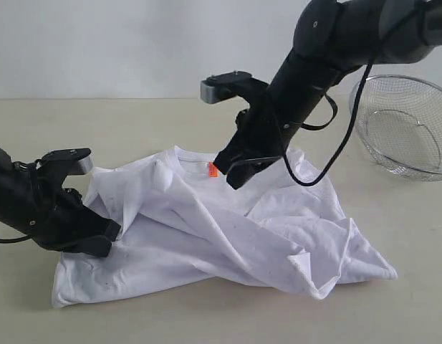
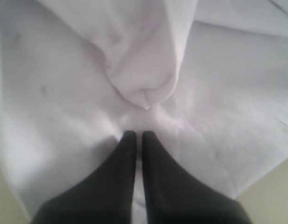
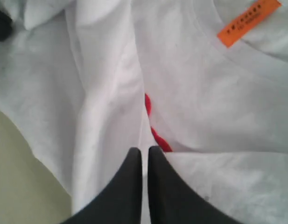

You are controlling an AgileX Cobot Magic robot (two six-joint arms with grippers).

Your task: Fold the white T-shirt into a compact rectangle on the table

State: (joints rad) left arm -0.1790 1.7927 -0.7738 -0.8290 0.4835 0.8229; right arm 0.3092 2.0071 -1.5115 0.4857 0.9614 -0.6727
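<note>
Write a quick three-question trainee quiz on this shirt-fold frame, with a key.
1. The neck tag on the white T-shirt is: A green, B orange, C blue.
2. True or false: the shirt is already a neat rectangle.
3. Which gripper is nearer that tag?
Key: 1 B; 2 false, it lies crumpled on the table; 3 the right gripper.

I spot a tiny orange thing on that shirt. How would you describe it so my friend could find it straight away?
A rumpled white T-shirt lies spread on the beige table. Along its round neckline, right beside the tip of the right gripper, sits a small orange neck tag. It is the only orange patch among white cloth.
</note>
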